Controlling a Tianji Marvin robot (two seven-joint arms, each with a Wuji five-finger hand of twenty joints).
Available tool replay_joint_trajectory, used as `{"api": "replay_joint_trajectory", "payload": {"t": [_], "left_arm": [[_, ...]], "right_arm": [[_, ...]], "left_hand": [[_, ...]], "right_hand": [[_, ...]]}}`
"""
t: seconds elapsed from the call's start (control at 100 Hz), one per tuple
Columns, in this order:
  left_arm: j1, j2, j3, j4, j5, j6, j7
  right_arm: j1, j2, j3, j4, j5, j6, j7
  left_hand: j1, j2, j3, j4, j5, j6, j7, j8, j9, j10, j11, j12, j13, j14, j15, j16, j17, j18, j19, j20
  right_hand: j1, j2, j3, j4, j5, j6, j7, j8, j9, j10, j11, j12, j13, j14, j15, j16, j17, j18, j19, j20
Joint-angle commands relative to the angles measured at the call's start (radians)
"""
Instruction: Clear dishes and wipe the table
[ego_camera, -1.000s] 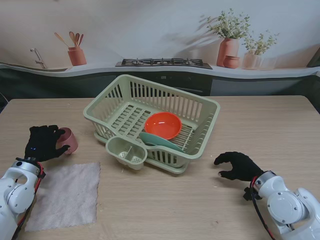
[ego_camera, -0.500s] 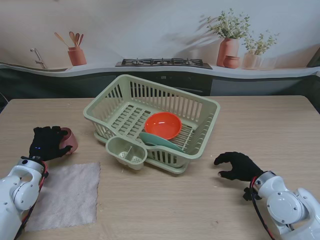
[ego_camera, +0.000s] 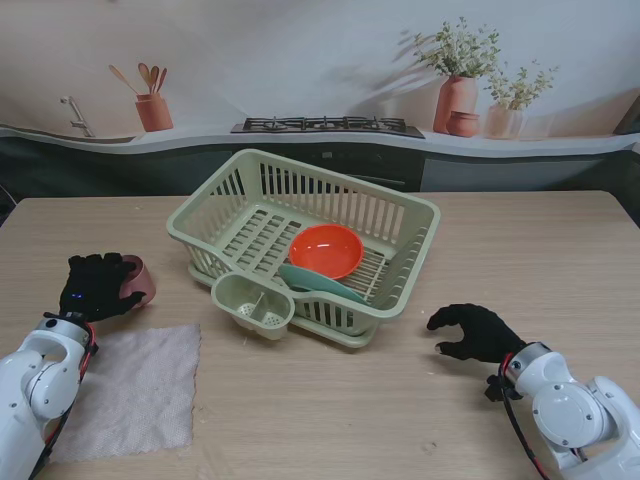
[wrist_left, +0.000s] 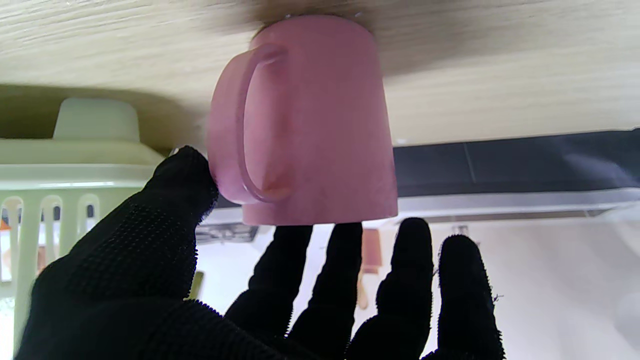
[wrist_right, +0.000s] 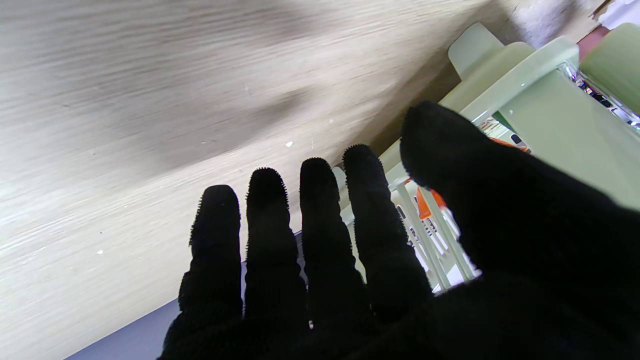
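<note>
Left hand (ego_camera: 97, 285) cupping pink mug (wrist_left: 305, 120), grip unclear — right hand (ego_camera: 474, 331) released, bare tabletop around.

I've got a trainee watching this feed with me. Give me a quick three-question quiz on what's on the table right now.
1. True or false: the mug already sits in the rack.
2. Which hand is at the mug? A) left hand B) right hand
3. Fill in: the orange bowl lies inside the ____.

Key:
1. False. It stands on the table, left of the rack, with the cloth nearer to me.
2. A. Its thumb touches the mug by the handle; a full grasp cannot be told. The right hand holds nothing, fingers apart.
3. rack
</note>
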Motion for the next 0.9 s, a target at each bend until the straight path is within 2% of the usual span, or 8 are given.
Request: {"api": "replay_joint_trajectory", "payload": {"t": [0.0, 0.18, 0.38, 0.48, 0.51, 0.67, 0.74, 0.89], "left_arm": [[-0.003, 0.001, 0.007, -0.005, 0.000, 0.010, -0.015], [-0.014, 0.000, 0.021, 0.003, -0.009, 0.023, -0.026], [-0.024, 0.000, 0.033, 0.011, -0.014, 0.031, -0.034], [-0.027, -0.001, 0.037, 0.012, -0.018, 0.036, -0.035], [-0.028, -0.002, 0.039, 0.013, -0.021, 0.037, -0.035], [-0.037, 0.000, 0.048, 0.026, -0.016, 0.034, -0.021], [-0.044, 0.003, 0.054, 0.039, -0.004, 0.028, -0.003], [-0.056, 0.009, 0.067, 0.062, 0.020, 0.021, 0.028]], "right_arm": [[-0.007, -0.002, -0.001, -0.007, -0.001, 0.000, 0.011], [-0.008, -0.002, 0.000, -0.009, 0.001, 0.002, 0.009], [-0.008, -0.003, 0.000, -0.010, 0.004, 0.002, 0.009], [-0.009, -0.003, 0.001, -0.011, 0.006, 0.004, 0.008], [-0.009, -0.003, 0.001, -0.011, 0.007, 0.005, 0.008], [-0.010, -0.004, 0.002, -0.012, 0.008, 0.006, 0.006], [-0.010, -0.004, 0.002, -0.012, 0.008, 0.005, 0.006], [-0.010, -0.004, 0.003, -0.011, 0.009, 0.004, 0.007]], "left_hand": [[0.019, 0.039, 0.007, 0.035, 0.028, 0.031, 0.012, -0.002, 0.005, 0.030, 0.014, -0.010, -0.007, 0.027, 0.016, 0.001, 0.005, 0.020, 0.037, 0.025], [0.059, 0.054, 0.018, 0.040, 0.056, 0.035, 0.026, 0.005, 0.035, 0.045, 0.024, -0.005, 0.018, 0.052, 0.045, 0.008, 0.036, 0.035, 0.085, 0.053], [0.151, 0.065, 0.042, 0.048, 0.110, 0.041, 0.049, 0.014, 0.099, 0.073, 0.037, 0.003, 0.078, 0.099, 0.104, 0.015, 0.121, 0.067, 0.187, 0.124], [0.257, 0.054, -0.007, 0.013, 0.143, 0.032, 0.062, 0.023, 0.142, 0.082, 0.041, 0.006, 0.118, 0.120, 0.139, 0.010, 0.176, 0.090, 0.216, 0.169], [0.305, 0.050, -0.035, 0.007, 0.154, 0.034, 0.066, 0.023, 0.157, 0.090, 0.040, 0.006, 0.132, 0.130, 0.147, 0.007, 0.196, 0.098, 0.222, 0.181], [0.455, 0.019, -0.088, 0.019, 0.206, 0.027, 0.117, 0.019, 0.245, 0.115, 0.058, 0.013, 0.234, 0.155, 0.210, 0.014, 0.321, 0.132, 0.268, 0.231], [0.496, 0.008, -0.072, 0.025, 0.240, 0.025, 0.149, 0.021, 0.300, 0.123, 0.071, 0.018, 0.295, 0.166, 0.234, 0.018, 0.391, 0.148, 0.289, 0.242], [0.554, -0.011, -0.016, 0.025, 0.292, 0.025, 0.242, 0.007, 0.458, 0.139, 0.029, 0.098, 0.436, 0.181, 0.296, 0.035, 0.557, 0.171, 0.340, 0.259]], "right_hand": [[-0.037, -0.015, -0.017, -0.002, -0.031, -0.002, -0.004, 0.009, -0.025, -0.017, -0.004, -0.008, -0.028, -0.028, -0.012, -0.005, -0.012, -0.018, -0.004, 0.016], [-0.038, -0.014, -0.017, -0.002, -0.032, -0.003, -0.004, 0.009, -0.024, -0.018, -0.004, -0.008, -0.029, -0.028, -0.014, -0.005, -0.012, -0.016, -0.004, 0.017], [-0.040, -0.011, -0.018, -0.002, -0.032, -0.004, -0.004, 0.009, -0.025, -0.019, -0.004, -0.008, -0.028, -0.030, -0.014, -0.005, -0.011, -0.016, -0.004, 0.019], [-0.042, -0.008, -0.019, -0.002, -0.032, -0.004, -0.004, 0.009, -0.025, -0.019, -0.004, -0.008, -0.028, -0.029, -0.014, -0.004, -0.012, -0.015, -0.004, 0.019], [-0.041, -0.008, -0.019, -0.002, -0.031, -0.004, -0.003, 0.009, -0.025, -0.018, -0.004, -0.008, -0.027, -0.029, -0.013, -0.004, -0.012, -0.017, -0.004, 0.019], [-0.043, -0.006, -0.020, -0.002, -0.032, -0.004, -0.003, 0.009, -0.024, -0.019, -0.004, -0.008, -0.027, -0.030, -0.014, -0.004, -0.011, -0.013, -0.004, 0.021], [-0.044, -0.005, -0.020, -0.002, -0.031, -0.004, -0.003, 0.009, -0.025, -0.017, -0.004, -0.008, -0.027, -0.030, -0.014, -0.004, -0.012, -0.013, -0.005, 0.021], [-0.046, -0.003, -0.021, -0.002, -0.031, -0.004, -0.003, 0.008, -0.025, -0.018, -0.004, -0.008, -0.027, -0.031, -0.014, -0.004, -0.012, -0.014, -0.005, 0.021]]}}
